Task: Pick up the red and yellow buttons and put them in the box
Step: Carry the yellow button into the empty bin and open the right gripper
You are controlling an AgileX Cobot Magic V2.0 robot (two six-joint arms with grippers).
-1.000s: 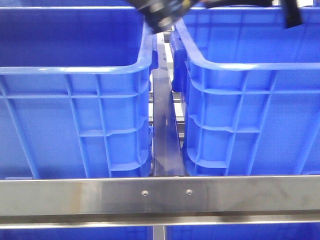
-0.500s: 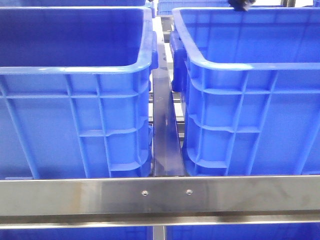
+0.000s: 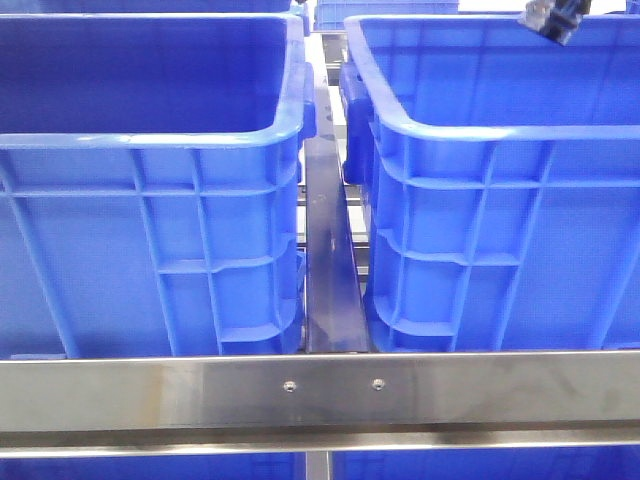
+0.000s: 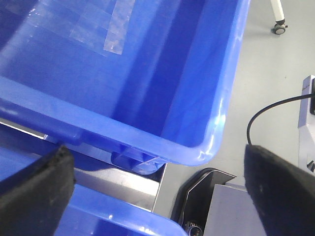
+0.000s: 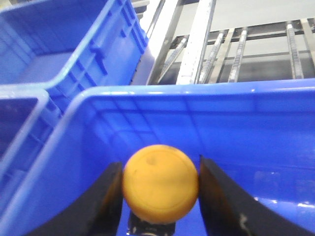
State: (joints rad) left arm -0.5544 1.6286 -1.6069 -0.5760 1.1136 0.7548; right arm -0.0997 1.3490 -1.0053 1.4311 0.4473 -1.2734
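1. the yellow button [image 5: 160, 183] is round and orange-yellow. it sits between the two black fingers [image 5: 109, 196] of the right claw [image 5: 160, 196], and both fingers touch its sides, so the claw is pinching it.
2. in the right wrist view the button is up above the inside of a blue box [image 5: 256, 147], with the box's far wall behind it.
3. past that box's rim there are more blue bins [image 5: 59, 54] and some shiny metal bars [image 5: 216, 49].
4. in the front view only a small dark bit of the right arm [image 3: 553, 17] peeks in at the top, over the far edge of the right box [image 3: 500, 200]. the button cannot be seen there.
5. the left box [image 3: 150, 200] stands beside the right box, with a dark metal strip [image 3: 328, 260] in the gap between them. a shiny metal rail [image 3: 320, 390] runs across in front of both.
6. the left claw [image 4: 162, 187] is spread wide. its two black fingers [image 4: 34, 184] are far apart and nothing is between them.
7. in the left wrist view the left claw is over the corner of a blue box [image 4: 147, 88], with grey floor [image 4: 275, 73] and a black cable [image 4: 275, 110] next to it.
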